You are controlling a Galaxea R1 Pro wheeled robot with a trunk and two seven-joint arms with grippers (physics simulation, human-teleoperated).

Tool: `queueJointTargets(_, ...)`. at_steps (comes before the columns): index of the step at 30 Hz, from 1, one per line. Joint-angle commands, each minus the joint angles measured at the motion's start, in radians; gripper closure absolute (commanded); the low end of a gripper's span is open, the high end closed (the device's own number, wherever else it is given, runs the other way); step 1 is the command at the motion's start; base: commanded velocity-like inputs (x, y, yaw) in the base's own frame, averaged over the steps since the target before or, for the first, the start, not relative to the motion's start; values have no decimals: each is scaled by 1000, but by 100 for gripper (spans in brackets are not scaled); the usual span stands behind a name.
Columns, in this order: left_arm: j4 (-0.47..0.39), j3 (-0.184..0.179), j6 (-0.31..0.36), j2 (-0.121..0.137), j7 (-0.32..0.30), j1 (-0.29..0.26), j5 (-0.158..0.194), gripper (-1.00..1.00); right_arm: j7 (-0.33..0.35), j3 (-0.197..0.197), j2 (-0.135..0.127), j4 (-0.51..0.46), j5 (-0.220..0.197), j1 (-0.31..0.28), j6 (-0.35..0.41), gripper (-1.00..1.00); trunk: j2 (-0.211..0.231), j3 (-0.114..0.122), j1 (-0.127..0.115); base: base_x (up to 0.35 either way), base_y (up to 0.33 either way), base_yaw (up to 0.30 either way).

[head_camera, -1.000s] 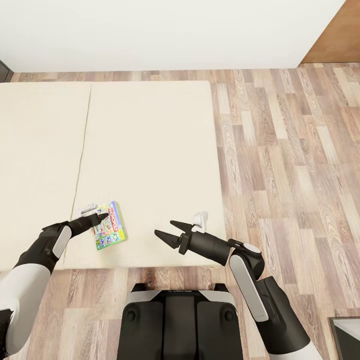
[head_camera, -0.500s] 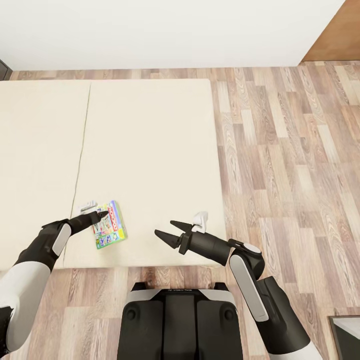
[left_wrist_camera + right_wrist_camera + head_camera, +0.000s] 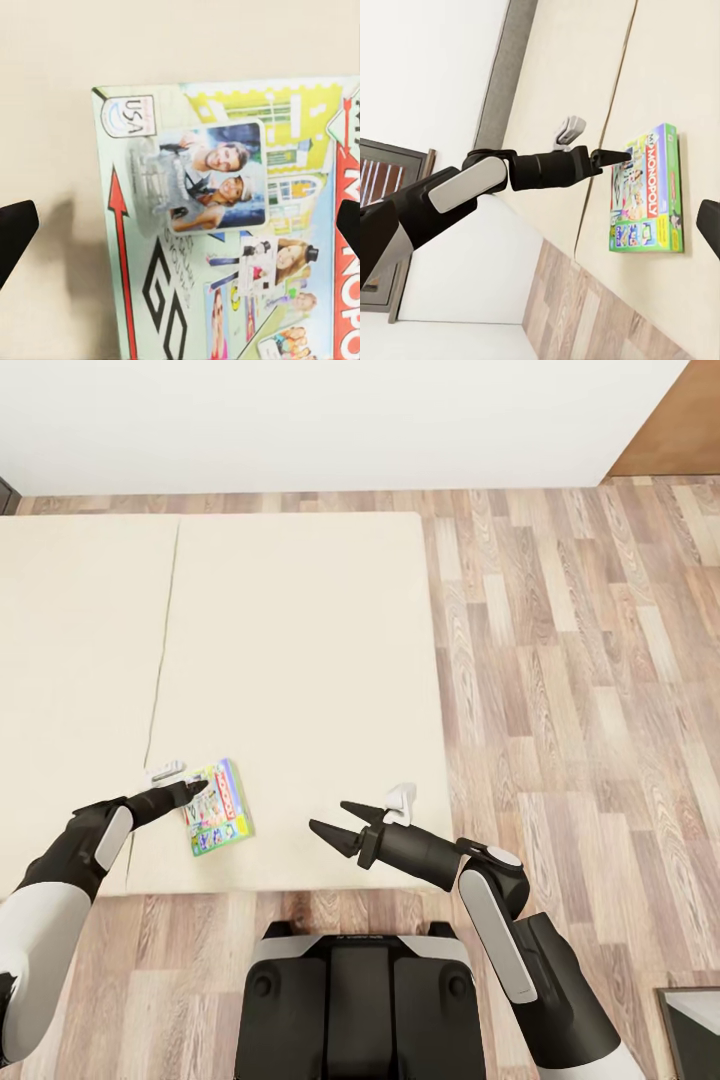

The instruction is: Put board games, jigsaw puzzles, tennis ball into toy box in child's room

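One of the board games, the white and green Monopoly box (image 3: 218,807), lies flat on the beige bed (image 3: 300,640) near its front edge. My left gripper (image 3: 192,790) hovers at the box's left end, open, one fingertip off the box's left edge and the other over the printed lid (image 3: 217,225) in the left wrist view. The right wrist view has that gripper (image 3: 613,156) pointing at the box (image 3: 649,196) from its long left edge. My right gripper (image 3: 335,820) is open over the mattress, to the right of the box, holding nothing. The table, toy box, puzzles and ball are out of view.
A seam (image 3: 160,660) runs down the mattress left of the box. Wooden floor (image 3: 580,690) lies to the right of the bed and in front of it. A white wall (image 3: 300,420) stands behind. A dark-framed object (image 3: 692,1030) sits at the lower right corner.
The head camera has tilted slightly, shifting the bed up in the picture. My left gripper has drawn a little to the left over the box's end. The right arm is unchanged.
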Motion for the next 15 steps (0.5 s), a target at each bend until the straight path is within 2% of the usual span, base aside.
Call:
queueJointTargets(1, -1, 3, 9, 0, -2, 0, 6, -100, -1, -1, 0, 0, -7, 0, 8, -100, -2, -3, 1, 0, 0, 0)
queueJointTargets(15, -1, 4, 8, -2, 33, 0, 7, -100, 5, -2, 0, 0, -7, 0, 8, -100, -2, -14, 1, 0, 0, 0)
